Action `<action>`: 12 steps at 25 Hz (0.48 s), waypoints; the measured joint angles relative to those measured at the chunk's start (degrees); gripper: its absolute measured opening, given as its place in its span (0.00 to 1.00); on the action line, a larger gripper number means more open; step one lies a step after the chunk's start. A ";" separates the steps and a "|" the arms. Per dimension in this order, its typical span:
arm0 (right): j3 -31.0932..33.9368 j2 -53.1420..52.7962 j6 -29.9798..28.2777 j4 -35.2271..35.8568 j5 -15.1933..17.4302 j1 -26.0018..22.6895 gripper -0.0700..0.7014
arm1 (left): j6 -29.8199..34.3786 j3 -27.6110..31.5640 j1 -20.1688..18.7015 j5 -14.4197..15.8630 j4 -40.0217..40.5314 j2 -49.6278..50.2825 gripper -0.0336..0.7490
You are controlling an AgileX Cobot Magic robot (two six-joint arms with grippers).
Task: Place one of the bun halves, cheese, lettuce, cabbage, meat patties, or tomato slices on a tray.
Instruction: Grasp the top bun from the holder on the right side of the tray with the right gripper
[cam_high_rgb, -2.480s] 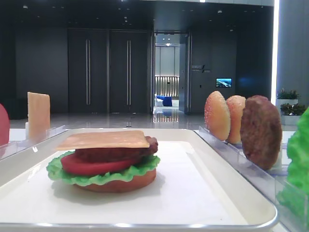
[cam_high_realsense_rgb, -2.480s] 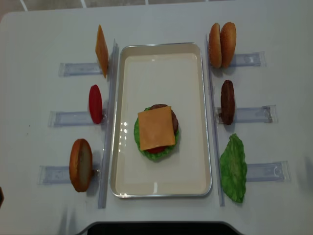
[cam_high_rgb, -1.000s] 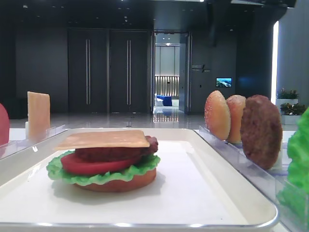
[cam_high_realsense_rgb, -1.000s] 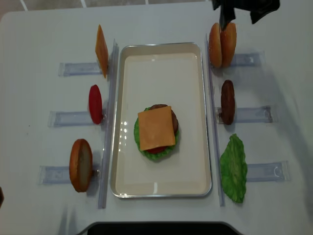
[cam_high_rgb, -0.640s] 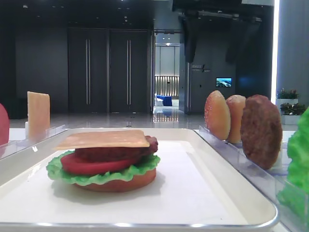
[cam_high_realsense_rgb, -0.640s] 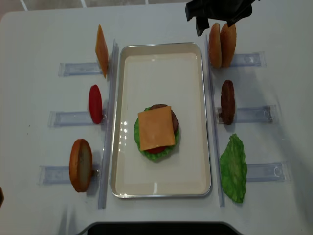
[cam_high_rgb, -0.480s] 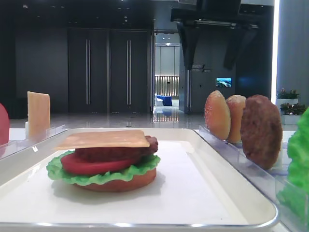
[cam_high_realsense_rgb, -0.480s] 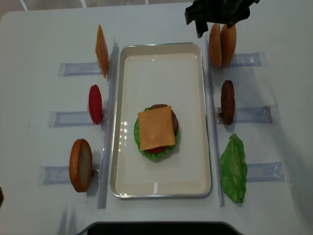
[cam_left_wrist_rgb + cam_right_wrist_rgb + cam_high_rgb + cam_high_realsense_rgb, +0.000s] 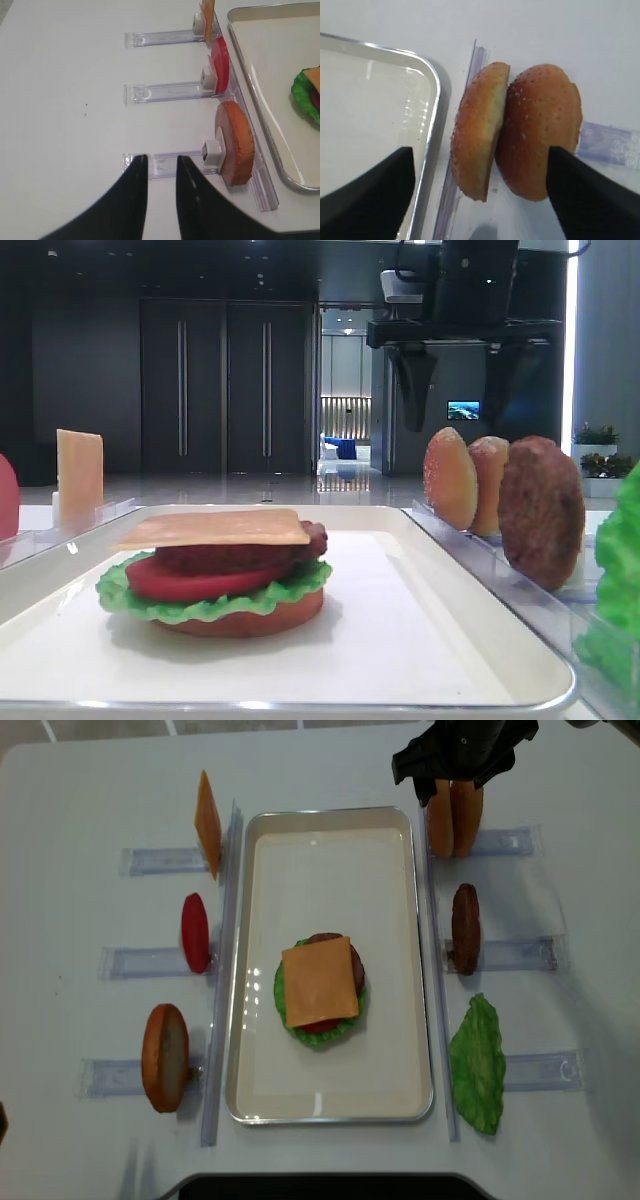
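Tray (image 9: pixel 330 1115): shiny metal rim, smooth glossy cream inside. Holders (image 9: pixel 165 91), left of frame: clear glossy plastic. Buns (image 9: pixel 540 130): matt, rough seeded crust. Cheese (image 9: pixel 319 981): smooth, flat, matt. Lettuce (image 9: pixel 478 1065), lower right: crinkled plastic look. Patty (image 9: pixel 540 510): coarse, grainy. Table (image 9: pixel 80 920): smooth matt white. Fingers (image 9: pixel 590 200): matt black.

One tray (image 9: pixel 330 820). Bun halves: four total, two upright at right back (image 9: pixel 453 815), one upright at left front (image 9: pixel 165 1057), one under stack on tray (image 9: pixel 245 622). Cheese slices: two, one standing (image 9: pixel 207 823), one on stack (image 9: pixel 319 981). Tomato slices: two (image 9: pixel 195 932) (image 9: pixel 200 583). Meat patties: two (image 9: pixel 464 928) (image 9: pixel 240 556). Lettuce leaves: two (image 9: pixel 478 1063) (image 9: pixel 215 603). Clear holders: six.
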 joint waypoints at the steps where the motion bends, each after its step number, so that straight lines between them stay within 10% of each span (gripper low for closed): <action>1: 0.00 0.19 0.00 0.29 -0.21 0.00 0.76 | 0.00 0.00 0.00 0.00 0.00 0.00 0.23; 12: -0.11 2.58 0.00 4.87 -2.15 0.00 0.74 | 0.00 0.00 0.00 0.00 0.00 0.00 0.23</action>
